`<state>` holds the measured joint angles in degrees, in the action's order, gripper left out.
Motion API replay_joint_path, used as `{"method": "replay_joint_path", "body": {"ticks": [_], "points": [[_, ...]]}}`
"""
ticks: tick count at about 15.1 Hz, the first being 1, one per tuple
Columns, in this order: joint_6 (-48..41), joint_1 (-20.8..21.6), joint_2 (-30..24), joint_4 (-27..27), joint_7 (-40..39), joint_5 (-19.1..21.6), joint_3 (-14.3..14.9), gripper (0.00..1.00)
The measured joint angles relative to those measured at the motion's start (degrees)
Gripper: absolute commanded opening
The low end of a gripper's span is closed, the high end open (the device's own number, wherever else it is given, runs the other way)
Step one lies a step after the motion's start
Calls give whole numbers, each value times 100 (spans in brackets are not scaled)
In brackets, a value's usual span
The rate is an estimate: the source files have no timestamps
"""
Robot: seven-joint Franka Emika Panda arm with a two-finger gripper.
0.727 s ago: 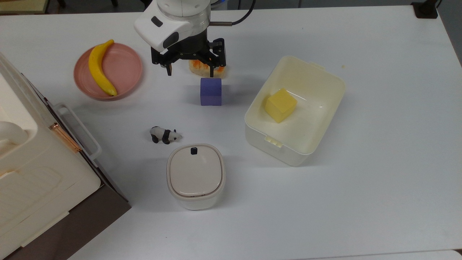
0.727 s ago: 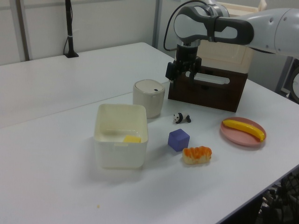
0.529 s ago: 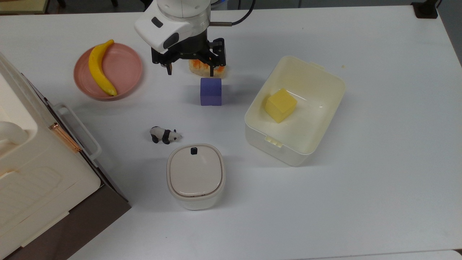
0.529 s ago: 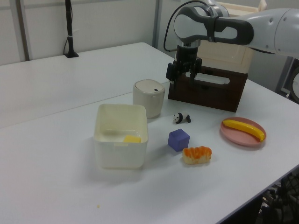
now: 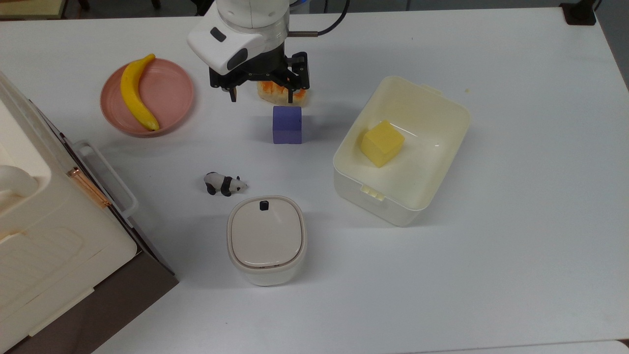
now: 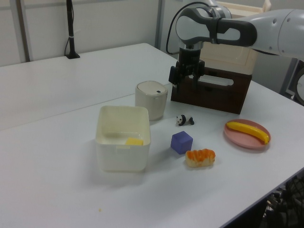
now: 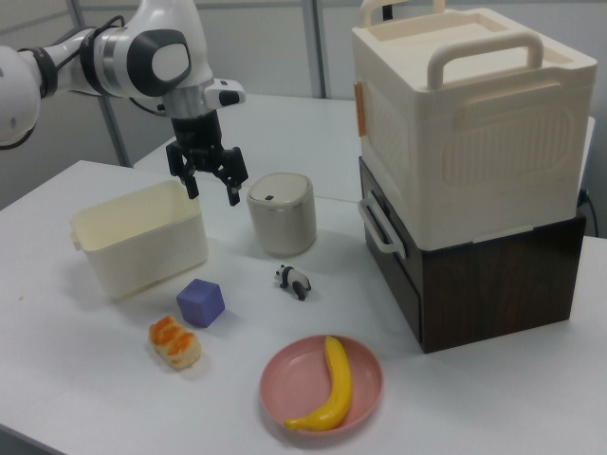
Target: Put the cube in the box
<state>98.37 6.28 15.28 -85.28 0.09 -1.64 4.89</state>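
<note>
A purple cube (image 5: 287, 124) (image 6: 182, 142) (image 7: 200, 302) rests on the white table, a short way off the top view's left of the cream-white box (image 5: 417, 179) (image 6: 121, 159) (image 7: 142, 242). A yellow cube (image 5: 382, 143) (image 6: 134, 141) lies inside the box. My gripper (image 5: 262, 97) (image 6: 185, 83) (image 7: 213, 192) hangs open and empty above the table. In the top view it sits just beyond the purple cube, partly over an orange-topped food piece (image 5: 300, 98).
A pink plate (image 5: 169, 93) holds a banana (image 5: 135, 93). A small panda figure (image 5: 224, 184) and a lidded cream canister (image 5: 266, 238) stand near the purple cube. A large cream case on a brown base (image 7: 474, 171) fills the top view's left edge.
The gripper has drifted slightly toward the top view's upper right, still open. The cubes and the box have not moved.
</note>
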Motion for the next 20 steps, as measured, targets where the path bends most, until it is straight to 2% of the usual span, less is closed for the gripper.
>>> {"method": "replay_joint_path", "body": {"ticks": [3, 7, 11, 17, 20], "points": [[-16, 0, 1, -183, -141, 64, 0, 100], [-16, -6, 2, -425, -431, 499, 2, 100], [-16, -8, 15, -670, -899, 740, 2, 100], [-16, 10, 31, -752, -986, 772, -2, 100], [-9, 9, 7, -593, -986, 733, 4, 100]]}}
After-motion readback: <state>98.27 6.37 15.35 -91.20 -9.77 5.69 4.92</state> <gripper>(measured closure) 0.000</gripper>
